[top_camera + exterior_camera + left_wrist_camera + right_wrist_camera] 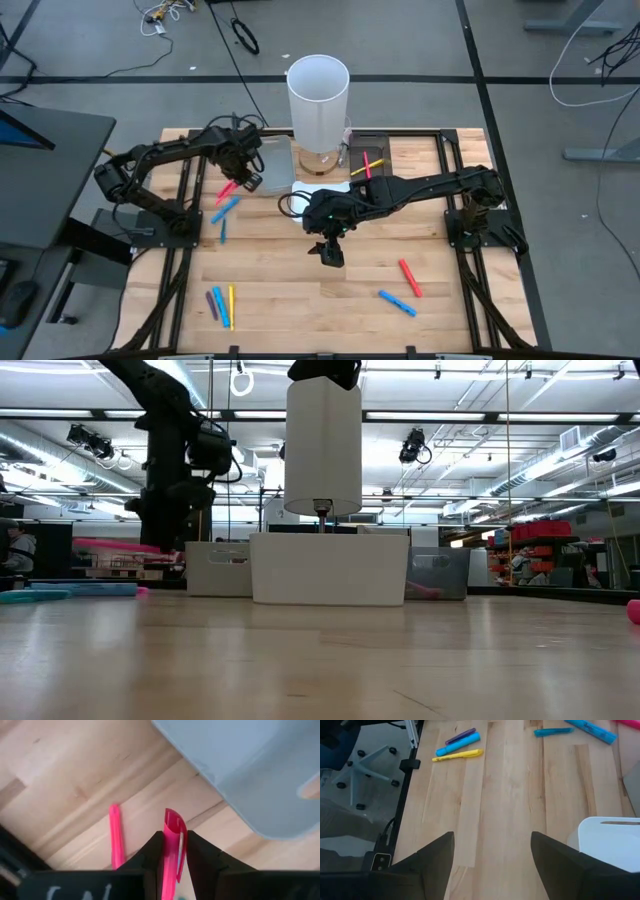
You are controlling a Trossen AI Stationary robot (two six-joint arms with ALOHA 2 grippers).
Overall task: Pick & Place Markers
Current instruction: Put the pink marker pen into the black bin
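While a thin pink plastic marker point(172, 852) is pinched near one end by the left end effector point(173, 862) beside the grey tray point(250, 770), it seems light, stiff and slippery; the right end effector point(492, 852) is spread, empty.

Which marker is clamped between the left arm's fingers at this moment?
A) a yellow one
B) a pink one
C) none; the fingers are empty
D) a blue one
B: in the left wrist view, the left gripper has its fingers closed on a pink marker, held above the wooden table, with a second pink marker lying below it.
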